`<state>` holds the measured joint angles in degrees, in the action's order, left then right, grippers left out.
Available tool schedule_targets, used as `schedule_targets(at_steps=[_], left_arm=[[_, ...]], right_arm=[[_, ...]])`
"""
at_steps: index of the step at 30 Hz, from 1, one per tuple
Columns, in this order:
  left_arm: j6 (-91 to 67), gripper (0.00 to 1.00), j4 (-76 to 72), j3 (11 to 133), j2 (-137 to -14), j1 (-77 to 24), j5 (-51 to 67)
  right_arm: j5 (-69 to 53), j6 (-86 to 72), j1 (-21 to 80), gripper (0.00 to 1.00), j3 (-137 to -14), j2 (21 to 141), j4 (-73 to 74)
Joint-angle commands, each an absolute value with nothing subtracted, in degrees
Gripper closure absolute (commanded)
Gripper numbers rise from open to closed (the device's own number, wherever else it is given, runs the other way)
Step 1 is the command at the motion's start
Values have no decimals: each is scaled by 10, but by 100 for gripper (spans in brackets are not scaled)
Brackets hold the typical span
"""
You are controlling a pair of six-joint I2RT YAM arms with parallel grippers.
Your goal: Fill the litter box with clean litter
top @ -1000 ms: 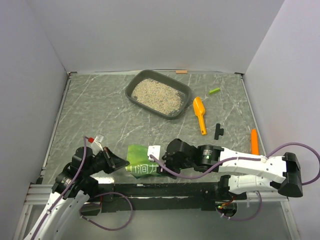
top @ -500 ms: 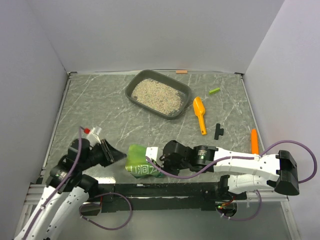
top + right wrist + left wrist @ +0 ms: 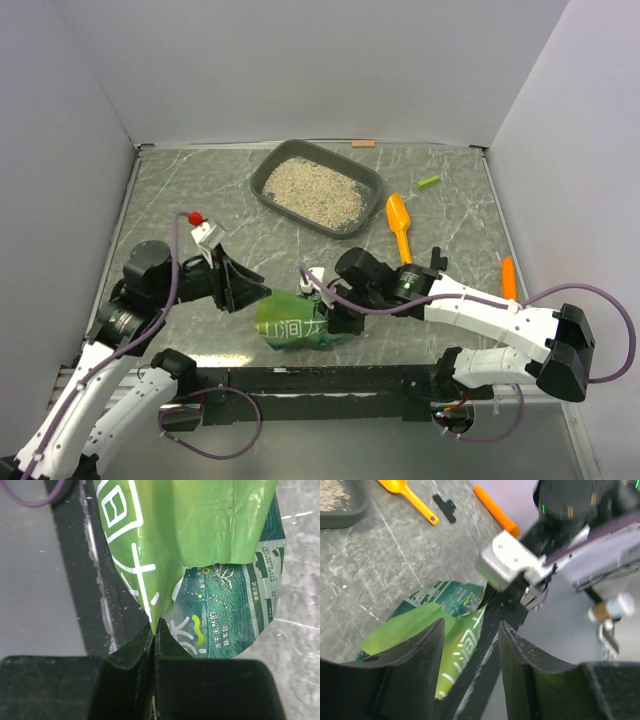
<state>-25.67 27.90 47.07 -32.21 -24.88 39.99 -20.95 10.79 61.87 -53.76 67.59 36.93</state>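
Note:
The dark-grey litter box (image 3: pixel 258 182) stands at the back of the table, holding a bed of beige clean litter (image 3: pixel 315 190); a corner of the litter box (image 3: pixel 347 511) shows in the left wrist view. A glossy green bag (image 3: pixel 290 328) with white characters sits near the front edge. My right gripper (image 3: pixel 332 318) is shut on it, the jaws (image 3: pixel 156 628) pinching a folded edge of the bag (image 3: pixel 200 525). My left gripper (image 3: pixel 258 292) hovers just left of the bag, open, with the bag (image 3: pixel 415 630) seen past its empty fingers (image 3: pixel 415 670).
An orange scoop (image 3: pixel 399 228), a black clip (image 3: pixel 437 262) and an orange stick (image 3: pixel 509 282) lie right of the box; a small green piece (image 3: pixel 429 182) lies at the back right. The black front rail (image 3: pixel 330 378) runs in front of the bag. Walls enclose three sides.
My right gripper closed on the bag's edge. My left gripper opened, let go and rose.

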Motion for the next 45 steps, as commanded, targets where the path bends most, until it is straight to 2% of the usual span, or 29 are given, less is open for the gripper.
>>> schedule_targets(at_steps=[1, 5, 8, 13, 16, 30, 39, 42, 45], left_arm=[[-168, 47, 162, 431, -333, -250, 485], [-142, 43, 92, 395, -352, -270, 497], [-101, 41, 91, 393, -394, -310, 462], [-35, 41, 89, 407, -445, -418, 337], [-21, 38, 46, 389, -453, -437, 316], [39, 36, -26, 335, -530, -454, 352], [4, 35, -31, 298, -505, -454, 422], [4, 36, -25, 294, -504, -454, 432], [6, 42, -13, 295, -511, -455, 428]], right_arm=[[-350, 115, 575, 100, -578, 667, 417], [-379, 115, 541, 100, -588, 660, 415], [-388, 113, 525, 100, -591, 654, 409], [-401, 112, 519, 100, -582, 655, 399], [-406, 112, 518, 100, -575, 655, 396], [-410, 108, 507, 100, -544, 617, 379], [-417, 105, 498, 100, -526, 612, 367], [-419, 104, 497, 100, -523, 612, 366], [-418, 103, 495, 100, -524, 612, 364]])
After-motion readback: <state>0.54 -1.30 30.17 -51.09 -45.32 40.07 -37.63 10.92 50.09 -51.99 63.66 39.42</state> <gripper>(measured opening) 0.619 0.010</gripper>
